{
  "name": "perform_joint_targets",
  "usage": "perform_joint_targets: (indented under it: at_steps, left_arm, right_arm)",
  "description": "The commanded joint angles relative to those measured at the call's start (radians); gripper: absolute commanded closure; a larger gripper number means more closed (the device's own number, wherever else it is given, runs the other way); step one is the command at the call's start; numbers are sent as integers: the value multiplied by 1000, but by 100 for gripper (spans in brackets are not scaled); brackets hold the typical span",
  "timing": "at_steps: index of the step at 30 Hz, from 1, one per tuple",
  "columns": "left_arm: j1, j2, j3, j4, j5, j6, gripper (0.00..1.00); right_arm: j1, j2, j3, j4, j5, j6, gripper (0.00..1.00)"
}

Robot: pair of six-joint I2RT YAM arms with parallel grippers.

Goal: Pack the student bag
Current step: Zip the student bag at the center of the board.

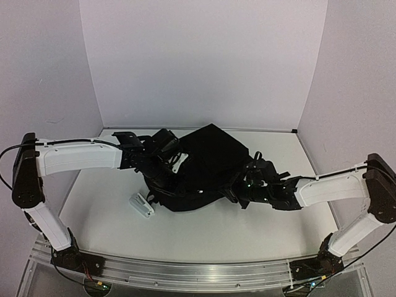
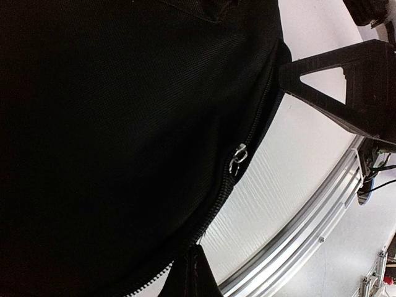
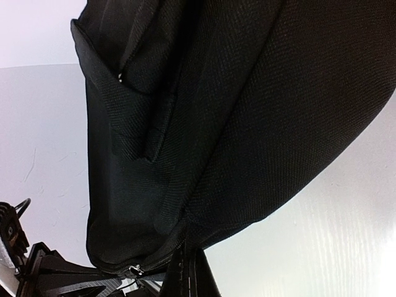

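left claw (image 2: pixel 189 272) clenched on student bag (image 1: pixel 207 161) | right claw (image 3: pixel 190 272) likewise | white item (image 1: pixel 141 205) outside | packing looks barely begun

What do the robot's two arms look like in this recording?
The left arm and right arm match: rounded white shells on the links, black joint housings, black wrist ends. A thin black cable runs along each upper link.

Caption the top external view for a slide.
Left gripper and right gripper pinch the black student bag from opposite sides.
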Motion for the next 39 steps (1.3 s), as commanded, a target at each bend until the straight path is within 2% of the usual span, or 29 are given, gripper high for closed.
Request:
perform_joint_targets:
  at_steps: [1,13,17,19,21,22,24,26,29,32,35,39]
  left_arm:
    - [37,-67,-14,-143,-57,-10,100]
    - [76,-91,9,-130,9,-15,100]
    - [76,-96,-6,-34,174,12,98]
    - [76,-109,-34,35,257,10,86]
    - [76,-119,-50,77,275,5,77]
    - [76,-123,-49,90,266,0,72]
    - [77,-130,-41,95,209,-24,61]
    - [87,-137,-37,104,166,-63,47]
    - [117,-150,-47,132,143,-136,32]
    - [127,-158,-66,190,177,-150,24]
    - [127,-147,-78,220,216,-148,20]
    - [126,-145,-97,183,181,-155,15]
  right_arm:
    - [-60,-53,-27,-101,168,-36,100]
    - [-70,-79,-13,-201,240,-96,100]
    - [-70,-91,16,-200,213,-174,99]
    - [-69,-112,22,-202,202,-216,88]
    - [-69,-142,21,-203,195,-265,72]
    - [-69,-165,21,-204,188,-309,60]
    - [-69,-199,25,-217,168,-405,49]
    - [-68,-244,26,-235,139,-486,34]
    - [-43,-289,45,-262,54,-633,21]
    - [-18,-290,91,-325,25,-718,18]
    - [-4,-251,139,-377,-11,-775,25]
    - [12,-185,195,-402,-55,-840,34]
